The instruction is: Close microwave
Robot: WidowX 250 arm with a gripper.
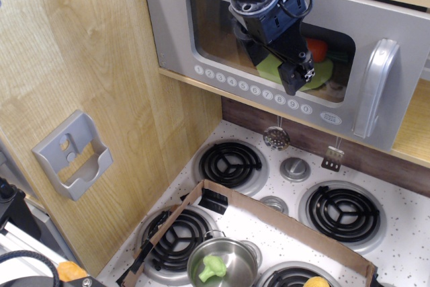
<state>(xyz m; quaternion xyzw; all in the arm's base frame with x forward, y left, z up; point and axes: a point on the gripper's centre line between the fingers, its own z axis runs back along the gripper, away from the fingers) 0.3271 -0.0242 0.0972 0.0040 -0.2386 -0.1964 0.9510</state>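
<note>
The microwave (pixel 201 82) has a wide silver-grey door with a clear window, a row of round numbered buttons (pixel 255 91) and a chunky curved handle (pixel 373 92) at the right. The door stands nearly flush against the wood compartment. Through the window I see an orange carrot (pixel 317 48) and a green item (pixel 319 72) inside. My dark blue gripper (pixel 297 80) hangs in front of the door window, its fingertips down near the button row, holding nothing. The fingers look close together, pressed at the door.
A grey plastic wall holder (pixel 72 156) hangs on the left wood panel. Below is a toy stove with black burners (pixel 232 165). A cardboard piece (pixel 282 216) and a small metal pot (pixel 222 263) with a green broccoli sit at the front.
</note>
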